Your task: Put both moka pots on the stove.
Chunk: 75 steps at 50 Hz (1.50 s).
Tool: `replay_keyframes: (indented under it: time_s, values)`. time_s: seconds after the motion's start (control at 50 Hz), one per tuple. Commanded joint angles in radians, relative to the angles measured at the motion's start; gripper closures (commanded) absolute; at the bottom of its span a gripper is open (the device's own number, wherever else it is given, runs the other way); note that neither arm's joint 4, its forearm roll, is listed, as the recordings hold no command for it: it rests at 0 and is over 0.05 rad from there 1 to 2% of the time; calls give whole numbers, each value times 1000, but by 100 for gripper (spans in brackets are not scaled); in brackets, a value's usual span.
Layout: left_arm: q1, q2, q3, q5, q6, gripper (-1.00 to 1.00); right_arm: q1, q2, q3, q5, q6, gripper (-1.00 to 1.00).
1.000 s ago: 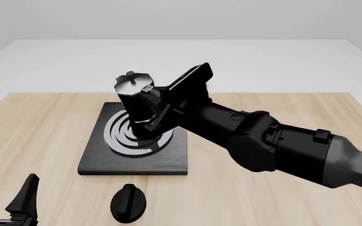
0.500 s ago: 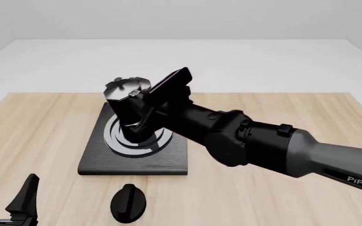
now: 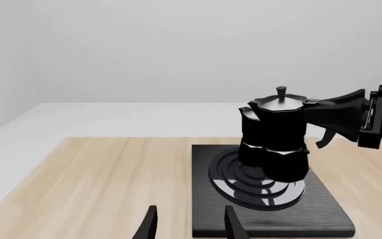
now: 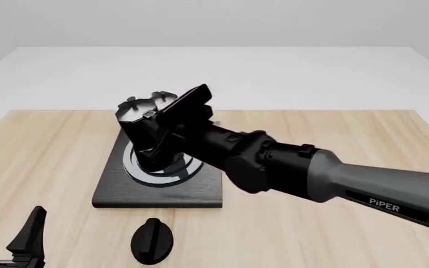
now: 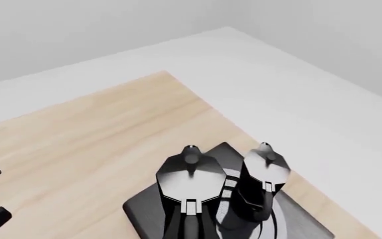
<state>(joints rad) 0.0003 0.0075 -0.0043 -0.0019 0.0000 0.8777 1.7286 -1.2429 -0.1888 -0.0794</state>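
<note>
Two black moka pots with black lids are over the stove (image 4: 110, 192). My right gripper (image 4: 162, 131) reaches in from the right and is shut on the nearer moka pot (image 5: 191, 181), gripping it at the handle side. This pot is low over the stove's left part; whether it touches I cannot tell. The second moka pot (image 5: 262, 181) stands free on the ring burner (image 5: 244, 219) right beside it. In the left wrist view the pots (image 3: 277, 137) overlap. My left gripper (image 4: 9, 231) is open near the table's front left corner, well away from the stove.
A flat black teardrop knob (image 4: 152, 240) lies on the wood just in front of the stove. The right arm (image 4: 311, 173) stretches across the table's right half. The wooden table ends at a white floor behind the stove.
The right arm has swung left and down, carrying its pot from above the burner's right side to beside the other pot. The left gripper has stayed still.
</note>
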Motion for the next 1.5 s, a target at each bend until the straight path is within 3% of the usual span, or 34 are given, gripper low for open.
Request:
replay_keyframes:
  time_s: [0.02,1.5]
  values:
    - [0,0,0,0,0,-100,1,24,-57,-15,17,100]
    - [0,0,0,0,0,-100,-34,255,-255,8,60,100]
